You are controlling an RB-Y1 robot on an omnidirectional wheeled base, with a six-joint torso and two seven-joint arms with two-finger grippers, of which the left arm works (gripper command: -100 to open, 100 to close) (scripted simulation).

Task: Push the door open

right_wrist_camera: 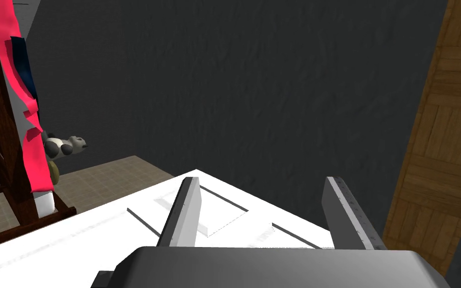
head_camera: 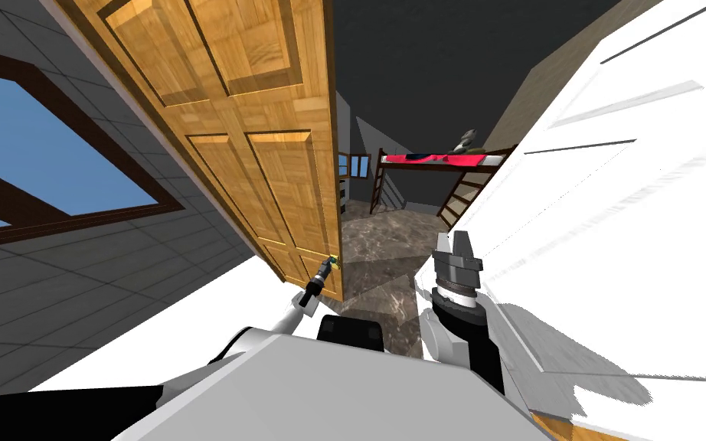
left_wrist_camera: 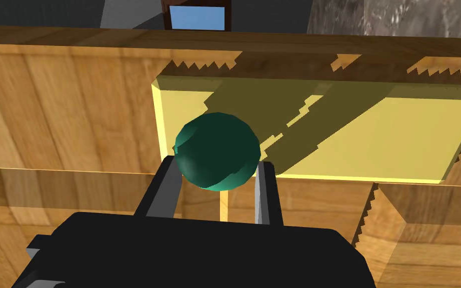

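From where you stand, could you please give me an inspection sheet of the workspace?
Surface: marbled floor shows past the door.
Job's things: wooden door stands ajar; green knob sits on a yellow plate.
Clutter: panda toy on a bed with red bedding.
Grippers: left gripper shut on the knob; right gripper open, raised beside a white panel.
Cables: nothing seen.
Surroundings: window on my left.

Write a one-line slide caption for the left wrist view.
Left gripper shut on the dark green round knob, which sits on a yellow plate on the wooden door.
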